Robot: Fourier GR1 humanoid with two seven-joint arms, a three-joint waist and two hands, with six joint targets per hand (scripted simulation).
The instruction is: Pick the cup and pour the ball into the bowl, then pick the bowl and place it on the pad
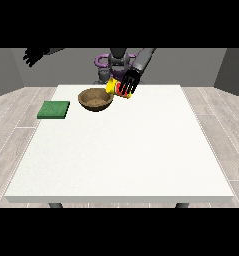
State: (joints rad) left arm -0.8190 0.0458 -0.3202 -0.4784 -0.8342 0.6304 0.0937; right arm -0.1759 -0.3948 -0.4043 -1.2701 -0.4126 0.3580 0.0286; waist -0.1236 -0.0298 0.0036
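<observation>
Fingers of the black hand at the view's right are curling round the small yellow cup with red marking, which I am seeing tipped on its side, mouth towards the rim of the brown wooden bowl just beside it on the white table. I am judging the cup light, stiff and likely slick, so best taken round its wall; no ball is showing. The hand at the view's left is hanging raised and well apart, fingers unclear, with the flat green square pad lying left of the bowl.
</observation>
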